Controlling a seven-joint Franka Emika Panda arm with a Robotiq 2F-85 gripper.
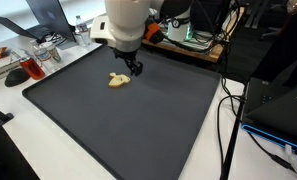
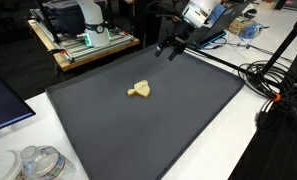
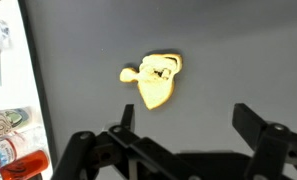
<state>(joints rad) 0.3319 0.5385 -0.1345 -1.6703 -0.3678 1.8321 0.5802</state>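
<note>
We find the yellow piece [image 1: 117,80] lying on the dark mat [image 1: 138,130], the pincer [image 1: 135,68] hovering well above the mat, fully open and empty; we judge approach in hand, next needing centring over it and descent.

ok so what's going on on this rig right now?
The arm's gripper hangs open well above the dark mat, holding nothing. The nearest thing is a small yellow object lying alone on the mat. The wrist view shows it ahead of the open fingers, not between them, and both exterior views show a gap between it and the gripper, so there is no contact. The object is too small to tell exactly what it is.
</note>
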